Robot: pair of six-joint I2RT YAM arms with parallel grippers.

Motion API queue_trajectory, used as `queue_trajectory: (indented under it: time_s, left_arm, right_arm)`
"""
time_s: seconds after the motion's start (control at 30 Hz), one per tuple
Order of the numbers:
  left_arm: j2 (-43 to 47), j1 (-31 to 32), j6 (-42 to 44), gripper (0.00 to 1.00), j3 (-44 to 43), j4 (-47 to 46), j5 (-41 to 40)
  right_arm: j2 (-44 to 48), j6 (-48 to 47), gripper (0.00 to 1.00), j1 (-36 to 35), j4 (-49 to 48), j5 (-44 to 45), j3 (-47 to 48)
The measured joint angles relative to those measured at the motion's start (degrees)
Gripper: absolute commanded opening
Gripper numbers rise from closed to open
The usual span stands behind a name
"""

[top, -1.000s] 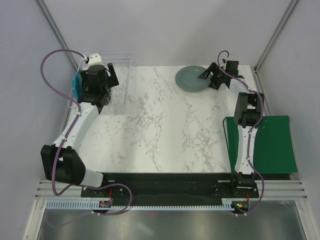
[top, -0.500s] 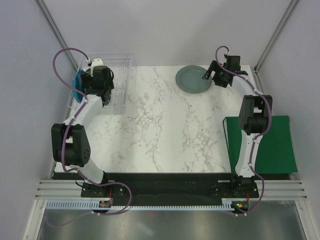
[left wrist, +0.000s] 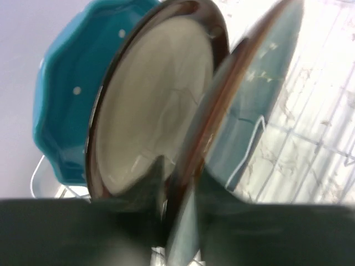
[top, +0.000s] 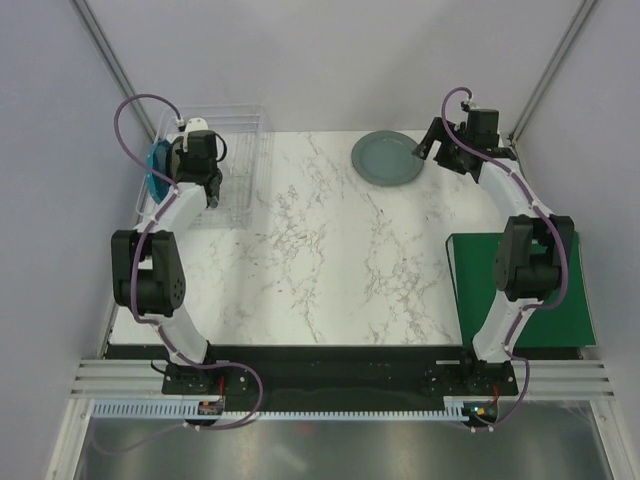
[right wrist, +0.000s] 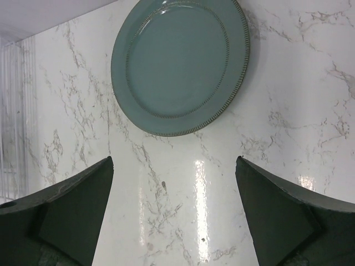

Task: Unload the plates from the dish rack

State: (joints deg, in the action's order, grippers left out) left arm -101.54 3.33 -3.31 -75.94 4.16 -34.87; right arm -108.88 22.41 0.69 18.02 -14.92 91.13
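- Marble table (top: 330, 260), white walls, green mat (top: 540, 290) at right.
- Grey-green plate (right wrist: 180, 66) lies flat at the far edge; right gripper (right wrist: 175, 219) near it, jaws spread wide, empty.
- Dish rack (top: 245, 150) far left holds turquoise plate (left wrist: 55, 94), brown-rimmed plate (left wrist: 155, 111) and greyish-blue plate (left wrist: 260, 83), all on edge.
- Left gripper (left wrist: 180, 227) at the greyish-blue plate's rim, gripping it.

I'm working in a robotics lab test cell. Plain pale walls (top: 330, 60) and bare metal struts (top: 105, 50) box in a marble-patterned tabletop (top: 330, 260). The arms (top: 165, 225) are bolted to a black base plate (top: 330, 365) beside aluminium rails (top: 120, 375) and a slotted cable duct (top: 330, 408), with purple cables (top: 125, 110) looping loose. The only kitchenware is a clear dish rack (top: 245, 160) with dishes in it and a grey-green plate (top: 385, 158).
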Motion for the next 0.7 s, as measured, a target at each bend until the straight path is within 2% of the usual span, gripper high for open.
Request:
queue_trajectory:
  time_s: [0.13, 0.43, 0.7]
  left_arm:
    - [-0.17, 0.39, 3.67, 0.02, -0.74, 0.48, 0.92]
    - [-1.95, 2.12, 4.28, 0.02, -3.17, 1.49, -3.26]
    - [-1.99, 2.99, 5.75, 0.02, -3.39, 1.33, -4.48]
  right_arm:
    - [2.51, -0.2, 0.98, 0.0, -0.76, -0.02, -1.92]
    - [3.17, -0.15, 0.98, -1.81, -1.77, -0.04, -8.35]
    - [3.32, -0.15, 0.98, -3.58, -2.29, -0.04, -9.94]
